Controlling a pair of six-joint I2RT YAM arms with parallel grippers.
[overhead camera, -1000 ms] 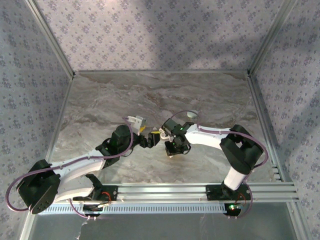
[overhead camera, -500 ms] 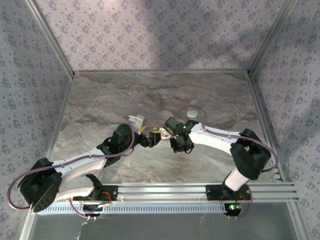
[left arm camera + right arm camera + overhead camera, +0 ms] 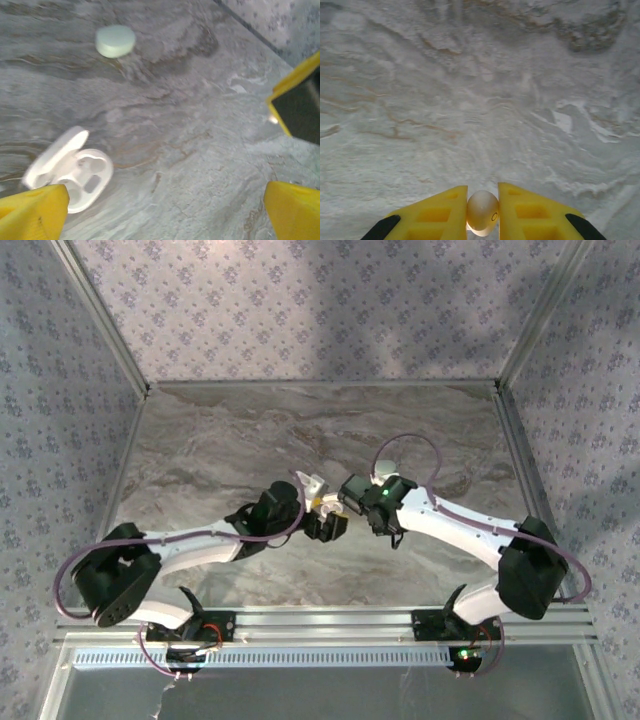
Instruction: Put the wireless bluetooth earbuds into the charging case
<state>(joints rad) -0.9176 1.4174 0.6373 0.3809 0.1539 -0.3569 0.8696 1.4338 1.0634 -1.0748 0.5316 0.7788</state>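
- Pinching one earbud, the right end effector had its two yellow fingers pressed against the sides of the small, whitish, egg-shaped piece, as the right wrist view showed.
- The earbud sat upright between those fingers, its rounded top level with their tips and a tiny dark ring mark on its right side.
- It was held above the marbled grey tabletop, clear of the surface.
- The charging case, white and oval, lay on the tabletop at the lower left of the left wrist view, with its lid hinged open and tilted back to the left.
- Two moulded wells showed inside the case; the picture was too blurred to tell what the grey patch in one of them was.
- The left end effector was spread wide, with one yellow finger at each lower corner of that view and nothing between them.
- Its left finger overlapped the near edge of the open case in the picture; whether they touched could not be told.
- A pale green oval case, closed, lay flat well beyond the white one.
- From above, the two end effectors met near the middle of the tabletop, the left just to the left of the right.
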